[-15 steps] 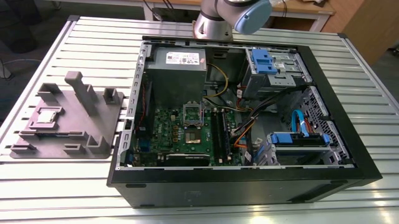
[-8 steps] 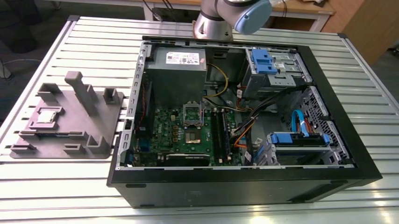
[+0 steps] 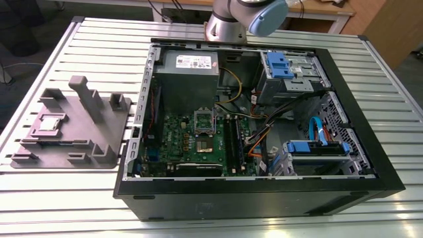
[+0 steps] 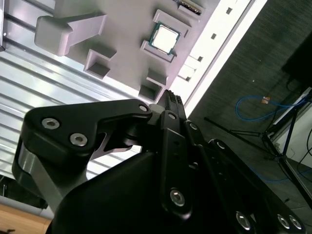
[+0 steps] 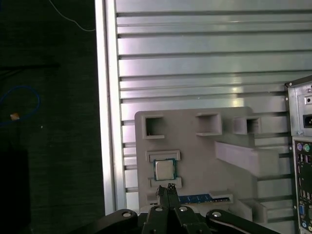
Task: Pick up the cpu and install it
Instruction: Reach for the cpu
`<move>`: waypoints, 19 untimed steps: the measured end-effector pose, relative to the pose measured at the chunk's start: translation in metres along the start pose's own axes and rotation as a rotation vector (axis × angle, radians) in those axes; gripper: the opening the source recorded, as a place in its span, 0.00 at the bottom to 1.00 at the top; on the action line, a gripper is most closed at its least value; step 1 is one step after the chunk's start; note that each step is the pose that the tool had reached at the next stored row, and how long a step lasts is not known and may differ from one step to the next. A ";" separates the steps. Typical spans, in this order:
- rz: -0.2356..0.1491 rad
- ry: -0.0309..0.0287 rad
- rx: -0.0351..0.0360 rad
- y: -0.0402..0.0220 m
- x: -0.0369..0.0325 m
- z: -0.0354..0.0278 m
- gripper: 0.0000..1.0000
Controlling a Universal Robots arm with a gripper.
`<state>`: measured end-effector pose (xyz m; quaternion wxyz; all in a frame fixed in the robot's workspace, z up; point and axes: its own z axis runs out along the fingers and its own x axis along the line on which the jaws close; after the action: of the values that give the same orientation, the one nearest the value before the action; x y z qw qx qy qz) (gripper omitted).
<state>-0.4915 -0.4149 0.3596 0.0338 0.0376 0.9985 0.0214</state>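
An open black computer case (image 3: 264,198) lies on the slatted metal table (image 3: 66,198), a grey fixture (image 3: 92,106) beside it.

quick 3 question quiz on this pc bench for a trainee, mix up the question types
1. True or false: the cpu lies inside the computer case.
2. The grey fixture stands at: A) the exterior view's left of the computer case, B) the exterior view's right of it, C) on top of it.
3. Short answer: does the end effector hold the cpu?

Key: 1 false; 2 A; 3 no, the cpu rests in the grey fixture, apart from the end effector.
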 end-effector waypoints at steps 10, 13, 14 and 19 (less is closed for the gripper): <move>0.000 0.0000 0.0000 -0.0004 0.0006 0.0090 0.11; 0.000 0.0000 0.0000 -0.0005 0.0007 0.0112 0.11; 0.000 0.0001 0.0000 -0.0005 0.0008 0.0119 0.11; 0.000 0.0000 0.0000 -0.0007 0.0010 0.0153 0.11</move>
<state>-0.4914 -0.4149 0.3443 0.0338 0.0376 0.9985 0.0214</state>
